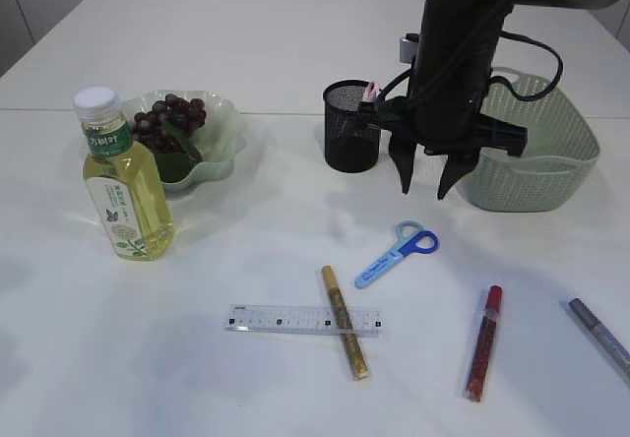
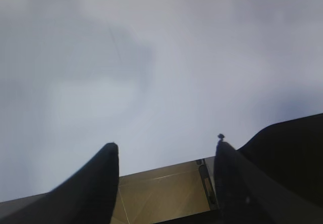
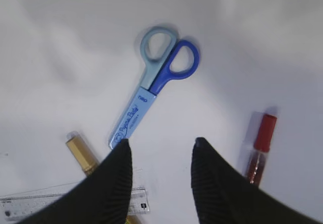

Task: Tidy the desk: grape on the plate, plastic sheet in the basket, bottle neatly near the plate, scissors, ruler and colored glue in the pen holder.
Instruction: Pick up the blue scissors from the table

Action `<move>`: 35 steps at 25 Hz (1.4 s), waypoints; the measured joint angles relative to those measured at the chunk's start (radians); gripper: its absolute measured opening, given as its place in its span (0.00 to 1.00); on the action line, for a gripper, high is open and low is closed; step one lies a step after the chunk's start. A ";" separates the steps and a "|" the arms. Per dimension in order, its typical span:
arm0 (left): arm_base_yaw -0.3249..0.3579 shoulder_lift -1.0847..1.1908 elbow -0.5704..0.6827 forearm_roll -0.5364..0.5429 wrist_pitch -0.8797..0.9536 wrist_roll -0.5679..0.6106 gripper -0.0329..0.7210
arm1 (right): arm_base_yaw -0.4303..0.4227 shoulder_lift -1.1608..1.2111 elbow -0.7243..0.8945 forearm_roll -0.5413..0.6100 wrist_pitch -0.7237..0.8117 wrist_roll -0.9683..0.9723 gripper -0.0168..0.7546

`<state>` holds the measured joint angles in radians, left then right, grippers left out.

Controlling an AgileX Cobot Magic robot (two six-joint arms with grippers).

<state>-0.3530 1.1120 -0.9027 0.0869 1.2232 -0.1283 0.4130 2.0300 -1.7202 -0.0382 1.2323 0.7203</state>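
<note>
My right gripper (image 1: 425, 189) (image 3: 160, 146) hangs open and empty above the table, between the black mesh pen holder (image 1: 351, 126) and the green basket (image 1: 551, 156). The blue scissors (image 1: 399, 253) (image 3: 151, 89) lie below it. The clear ruler (image 1: 303, 320) (image 3: 75, 201) lies flat with the gold glue pen (image 1: 345, 321) (image 3: 83, 156) across it. The red glue pen (image 1: 483, 343) (image 3: 258, 148) lies at the right. Grapes (image 1: 167, 122) sit on the green plate (image 1: 226, 132). The bottle (image 1: 120, 176) stands upright left of the plate. My left gripper (image 2: 166, 151) is open, over blank table. No plastic sheet shows.
A grey pen (image 1: 600, 334) lies near the right edge. Something pink sticks out of the pen holder. The basket stands at the right behind the right arm.
</note>
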 joint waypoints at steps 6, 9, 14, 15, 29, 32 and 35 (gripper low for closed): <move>0.000 0.000 0.000 0.000 0.001 0.000 0.62 | 0.000 0.000 -0.002 -0.031 -0.001 0.007 0.44; 0.000 0.000 0.000 0.000 0.001 0.000 0.62 | 0.000 0.000 -0.002 -0.027 -0.002 0.052 0.44; 0.000 0.000 0.000 0.000 0.001 0.000 0.62 | 0.000 0.000 -0.002 -0.023 -0.002 0.219 0.47; 0.000 0.000 0.000 0.000 0.001 0.000 0.62 | 0.000 0.000 -0.002 -0.023 -0.002 0.240 0.49; 0.000 0.000 0.000 0.000 0.001 0.000 0.62 | 0.000 0.117 -0.004 0.143 -0.009 0.338 0.58; 0.000 0.000 0.000 0.000 0.001 0.000 0.62 | 0.000 0.135 -0.004 0.152 -0.013 0.340 0.58; 0.000 0.000 0.000 0.000 0.001 0.000 0.62 | 0.000 0.157 -0.006 0.166 -0.023 0.342 0.58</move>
<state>-0.3530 1.1120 -0.9027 0.0869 1.2238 -0.1283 0.4130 2.1867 -1.7257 0.1276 1.2098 1.0626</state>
